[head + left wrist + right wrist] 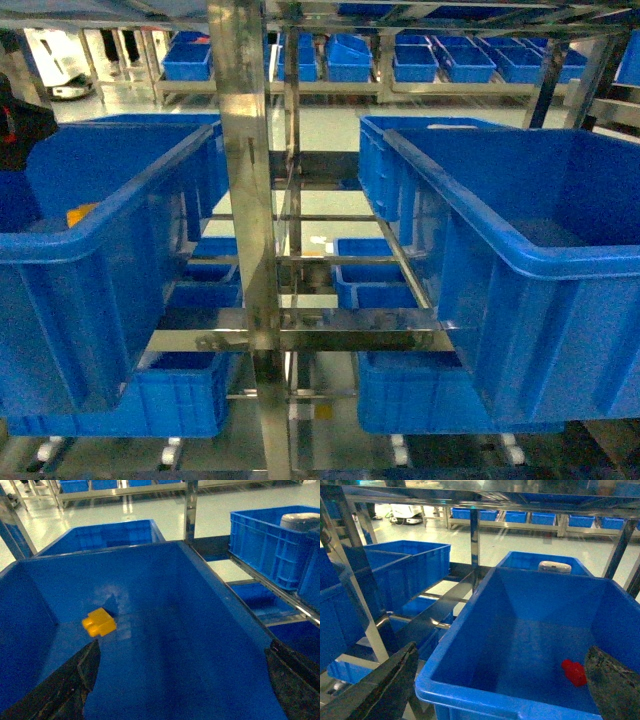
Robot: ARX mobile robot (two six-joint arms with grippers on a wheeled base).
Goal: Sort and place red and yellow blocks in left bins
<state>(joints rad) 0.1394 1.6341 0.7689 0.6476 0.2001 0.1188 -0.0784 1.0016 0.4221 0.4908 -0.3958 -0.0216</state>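
The orange-yellow block (pixel 99 622) lies on the floor of a large blue bin (pixel 125 575), near its left wall. My left gripper (pixel 182 680) hangs open above that bin, nothing between its fingers, the block just beyond its left finger (pixel 75 680). In the head view a sliver of the yellow block (pixel 80 213) shows inside the left bin (pixel 100 250); only part of my left gripper appears there. The red block (pixel 574 672) rests on the floor of another blue bin (pixel 485 700), close to the right finger (pixel 615 685) of my open right gripper (pixel 502 685).
A steel rack post (pixel 245 200) stands between the left bin and the right bin (pixel 520 260). Smaller blue crates (pixel 370 275) sit on lower shelves. A pale rounded object (pixel 555 566) lies in the crate behind. Several crates (pixel 450 60) line a far rack.
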